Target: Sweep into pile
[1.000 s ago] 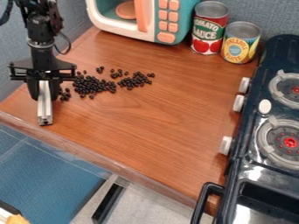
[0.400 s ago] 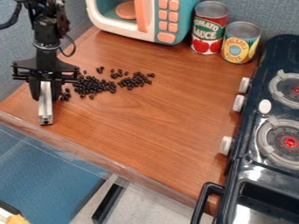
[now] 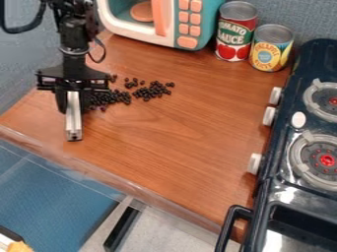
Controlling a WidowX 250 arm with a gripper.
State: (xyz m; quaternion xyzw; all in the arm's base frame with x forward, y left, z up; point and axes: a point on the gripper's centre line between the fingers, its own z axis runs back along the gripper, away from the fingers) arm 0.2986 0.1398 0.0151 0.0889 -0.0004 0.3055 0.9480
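The gripper [image 3: 72, 96] and the metal bar [image 3: 74, 118] held in it have been carried toward the view's right since the earlier frame, while the right-hand cluster of black beans [image 3: 151, 90] is left where it was. The stray beans that were seen beside the gripper's right flank are now hidden by it; whether any have been pushed along cannot be told.

The gripper is closed down narrow on the bar, which is held by its upper end. The bar's long axis is pointed down the view, toward the front edge of the bench [image 3: 164, 142], and so is set roughly crosswise to the loose band in which the beans are spread. The beans are found just to the right of the gripper and of the bar's upper part, with the nearest ones partly covered by the gripper; the far end of the bar is extended past them toward the front edge. Whether the bench is touched by that end cannot be made out.

The sweep seems to be only begun, as no compact pile is formed. A push toward the view's right, with the bar kept low and crosswise, is probably called for; if it is lifted, beans may be passed over.
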